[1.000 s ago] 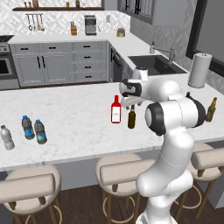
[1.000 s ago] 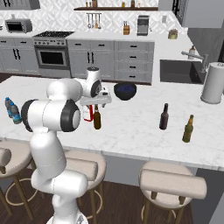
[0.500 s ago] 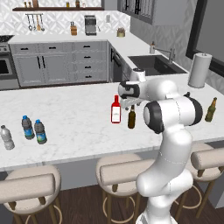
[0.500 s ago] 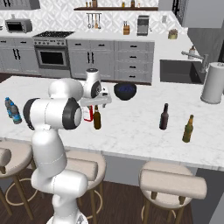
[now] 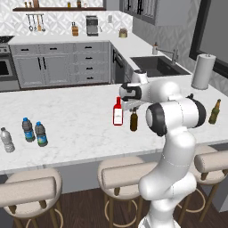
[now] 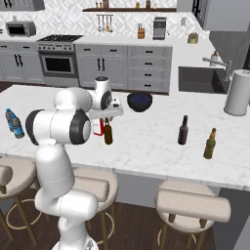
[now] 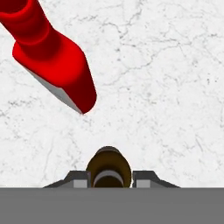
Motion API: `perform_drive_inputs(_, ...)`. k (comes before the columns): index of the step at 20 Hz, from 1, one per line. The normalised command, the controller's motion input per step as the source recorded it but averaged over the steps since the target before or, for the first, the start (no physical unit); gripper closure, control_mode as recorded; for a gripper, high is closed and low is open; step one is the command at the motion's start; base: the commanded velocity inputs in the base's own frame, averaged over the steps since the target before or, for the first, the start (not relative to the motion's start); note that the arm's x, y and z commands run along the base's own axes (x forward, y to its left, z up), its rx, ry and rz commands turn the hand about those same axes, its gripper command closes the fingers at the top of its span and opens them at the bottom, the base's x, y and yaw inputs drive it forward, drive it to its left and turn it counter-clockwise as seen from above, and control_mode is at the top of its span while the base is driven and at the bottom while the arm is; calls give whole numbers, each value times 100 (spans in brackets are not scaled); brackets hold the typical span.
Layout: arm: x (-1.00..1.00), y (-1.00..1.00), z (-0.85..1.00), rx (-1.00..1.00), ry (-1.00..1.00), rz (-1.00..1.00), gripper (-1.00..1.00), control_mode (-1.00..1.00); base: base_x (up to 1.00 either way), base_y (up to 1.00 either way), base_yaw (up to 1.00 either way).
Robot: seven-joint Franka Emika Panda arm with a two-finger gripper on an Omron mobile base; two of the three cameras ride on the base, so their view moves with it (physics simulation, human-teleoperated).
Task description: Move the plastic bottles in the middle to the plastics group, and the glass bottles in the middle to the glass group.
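Observation:
The brown long-necked bottle [image 5: 133, 121] [image 6: 108, 133] stands upright on the island counter, right beside the red bottle [image 5: 117, 112] [image 7: 54, 59] with its white label. My gripper [image 5: 133, 107] [image 6: 108, 117] [image 7: 111, 180] hangs straight over the brown bottle and is closed around its neck. In the hand view, the brown bottle's top [image 7: 108, 169] sits between the two fingertips [image 7: 78, 180]. The glass group, a dark bottle [image 6: 183, 130] and an amber-green one [image 6: 210, 144] [image 5: 214, 111], stands far to the right. At the left end stand a clear bottle [image 5: 6, 140] and two blue-capped bottles [image 5: 28, 129] [image 5: 41, 134].
A dark bowl [image 6: 139, 101] sits on the counter behind the arm, and a paper towel roll [image 6: 238, 93] [image 5: 201, 78] stands near the sink [image 5: 156, 66]. Stools [image 5: 129, 171] line the counter's near edge. Bare marble lies between the middle bottles and each group.
The hand has eased down slightly over the brown bottle. No bottle has moved.

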Motion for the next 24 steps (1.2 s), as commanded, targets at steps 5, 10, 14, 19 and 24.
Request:
perform_drive_inputs(5,-38,-27,8,0,0,0,100,-100,0,0,0)
perform_drive_inputs(10,-60,-70,34,0,0,0,100,-100,0,0,0)
perform_drive_inputs(14,-57,-91,26,0,0,0,100,-100,0,0,0)
perform_drive_inputs(19,-44,-94,15,0,0,0,100,-100,0,0,0)
perform_drive_inputs(24,-19,-97,12,-3,0,-1,100,-100,0,0,0)
